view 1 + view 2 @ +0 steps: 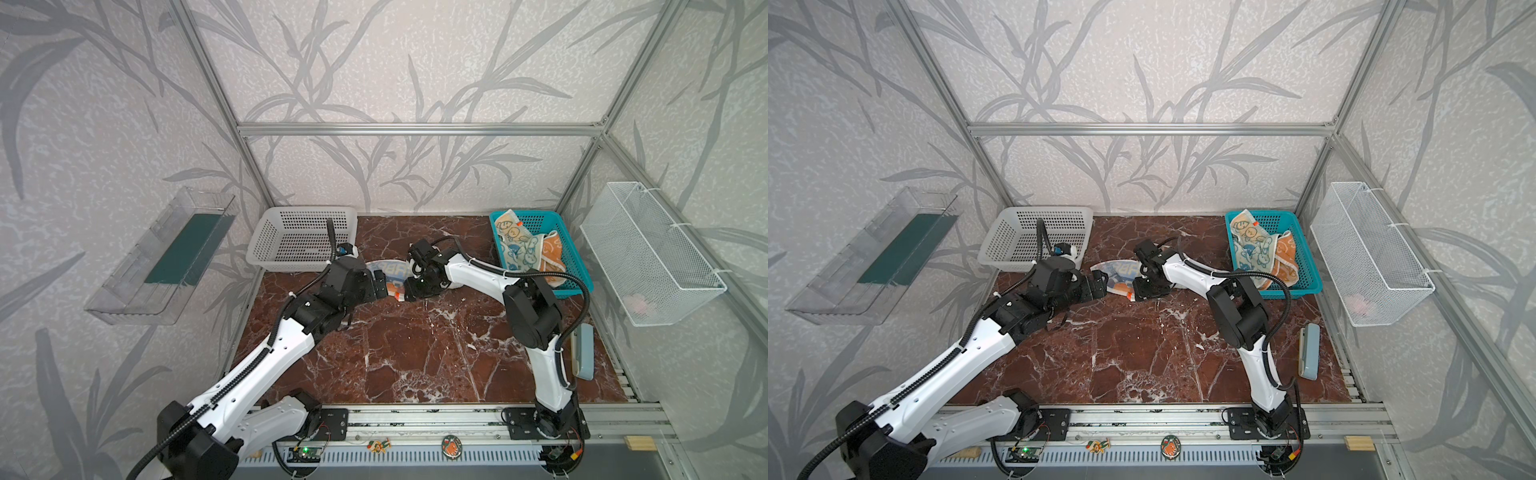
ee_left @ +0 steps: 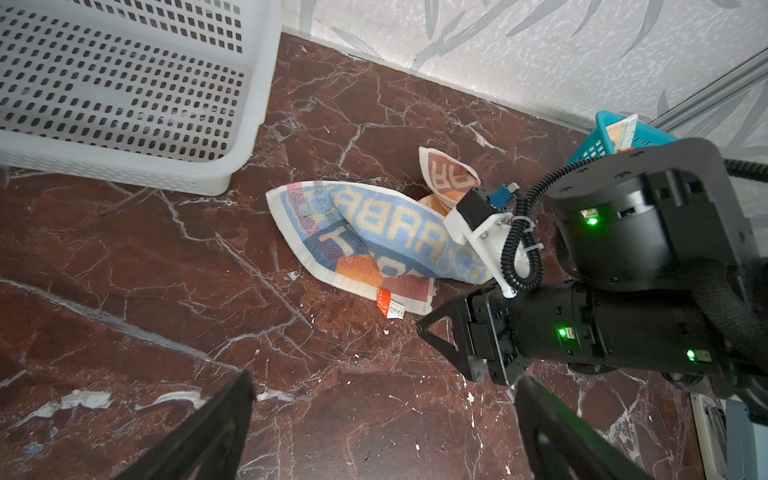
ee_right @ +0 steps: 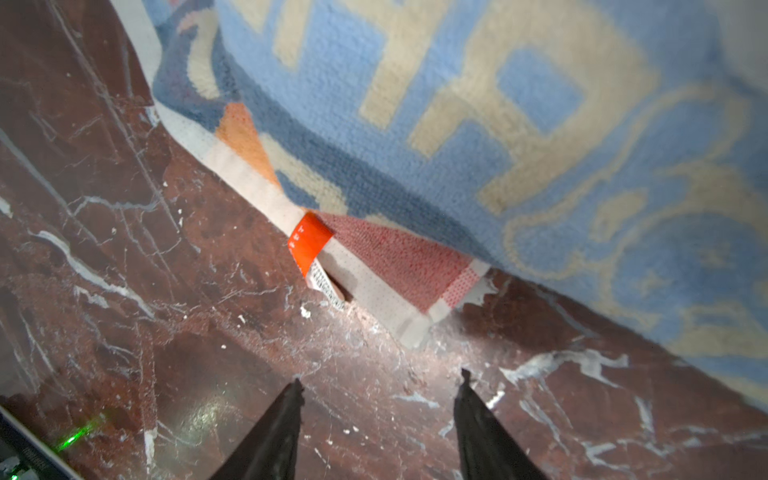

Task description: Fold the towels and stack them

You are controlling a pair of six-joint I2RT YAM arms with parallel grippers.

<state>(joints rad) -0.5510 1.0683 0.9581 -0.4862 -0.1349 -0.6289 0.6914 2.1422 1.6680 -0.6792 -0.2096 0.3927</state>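
A crumpled towel with blue, orange and cream RABBIT lettering [image 1: 392, 275] [image 1: 1121, 272] [image 2: 374, 232] [image 3: 498, 104] lies on the marble table toward the back middle. My left gripper [image 1: 380, 286] [image 2: 382, 382] hovers just left of it, open wide over bare table. My right gripper [image 1: 409, 291] [image 3: 381, 376] is low at the towel's near corner, open, with only tabletop between its fingers. Its tips stop just short of the orange tag [image 3: 309, 245]. A cream-and-blue bunny towel [image 1: 517, 245] [image 1: 1252, 245] and an orange towel [image 1: 552, 253] [image 1: 1285, 257] lie bunched in the teal basket [image 1: 540, 218].
A white perforated basket [image 1: 303, 241] [image 2: 124, 104] stands at the back left, close behind my left wrist. A wire basket [image 1: 648, 253] hangs on the right wall and a clear bin [image 1: 166, 257] on the left wall. A grey-blue flat object [image 1: 582, 351] lies at the table's right edge.
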